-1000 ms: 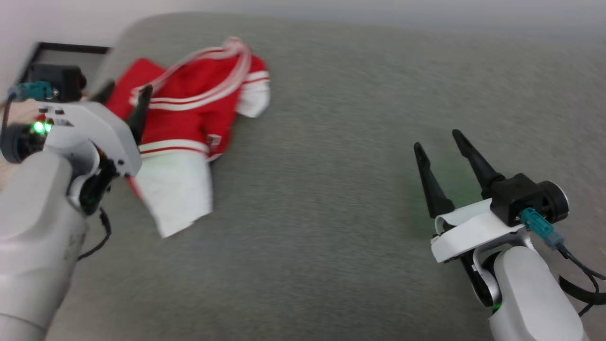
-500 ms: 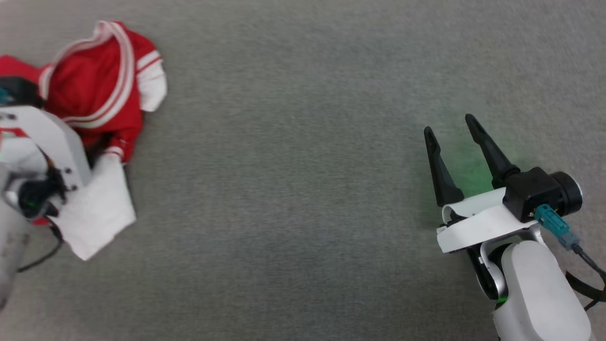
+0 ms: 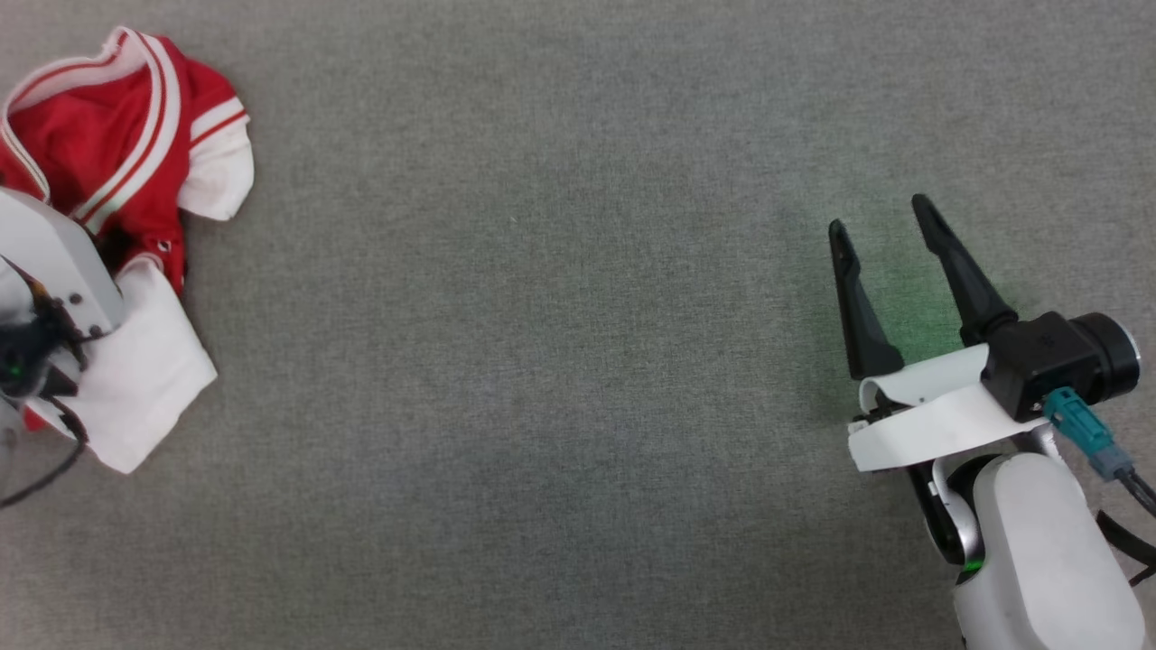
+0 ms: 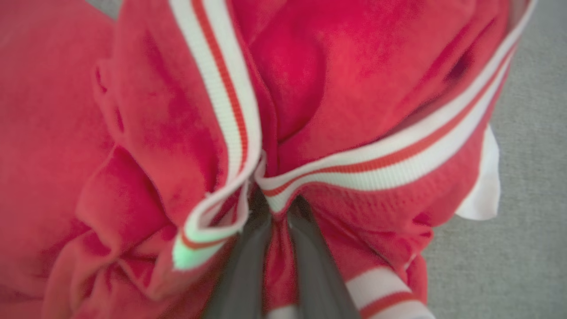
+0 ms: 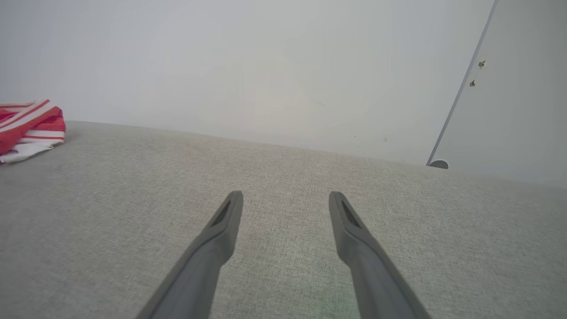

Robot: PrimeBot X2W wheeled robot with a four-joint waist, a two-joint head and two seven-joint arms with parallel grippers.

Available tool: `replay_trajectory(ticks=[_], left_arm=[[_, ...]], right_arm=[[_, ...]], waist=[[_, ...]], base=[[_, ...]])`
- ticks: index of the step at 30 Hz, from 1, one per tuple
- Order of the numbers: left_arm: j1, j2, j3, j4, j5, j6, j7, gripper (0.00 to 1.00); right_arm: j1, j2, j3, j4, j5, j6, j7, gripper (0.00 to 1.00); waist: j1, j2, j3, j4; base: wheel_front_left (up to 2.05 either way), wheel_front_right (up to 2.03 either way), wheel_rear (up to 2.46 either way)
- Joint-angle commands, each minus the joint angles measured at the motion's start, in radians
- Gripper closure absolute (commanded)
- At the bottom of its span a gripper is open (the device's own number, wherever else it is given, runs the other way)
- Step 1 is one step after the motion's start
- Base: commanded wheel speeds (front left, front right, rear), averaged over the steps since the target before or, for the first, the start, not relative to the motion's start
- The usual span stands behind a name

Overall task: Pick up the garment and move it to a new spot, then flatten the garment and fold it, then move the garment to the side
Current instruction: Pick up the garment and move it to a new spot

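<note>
At far left the left claw pinches the shirt — best lift it clear before carrying — while the right claw hangs open

Head looks down; left wrist close on garment; right wrist low, facing wall; garment shared.

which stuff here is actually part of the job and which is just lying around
Job:
garment, red with white sleeves
left gripper, jaws shut on it
right gripper, jaws open, idle

Just there:
grey fabric surface
white wall
</note>
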Motion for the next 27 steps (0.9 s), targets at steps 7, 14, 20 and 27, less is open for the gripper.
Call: replay_trajectory(ticks=[7,14,20,27], left_arm=[[0.057,-0.047,-0.035,-0.034,-0.025,-0.004,-0.121,1.00],[0.010,-0.018,-0.048,-0.155,-0.054,-0.002,-0.221,1.00],[-0.026,-0.045,-0.113,-0.285,-0.045,-0.002,-0.231,1.00],[-0.124,-0.132,-0.221,-0.403,-0.008,-0.002,-0.212,1.00]], right_arm=[[0.030,0.008,0.008,0.028,0.020,-0.001,-0.004,0.00],[0.072,0.016,-0.017,0.055,0.052,-0.001,-0.009,0.00],[0.112,0.025,-0.033,0.059,0.085,-0.001,-0.011,0.00],[0.137,0.029,-0.030,0.031,0.140,-0.001,-0.011,0.00]], waist=[[0.0000,-0.0001,-0.104,0.009],[0.0000,-0.0001,-0.201,-0.011],[0.0000,-0.0001,-0.253,-0.076],[0.0000,-0.0001,-0.239,-0.199]], base=[[0.00,0.00,0.00],[0.00,0.00,0.00],[0.00,0.00,0.00],[0.00,0.00,0.00]])
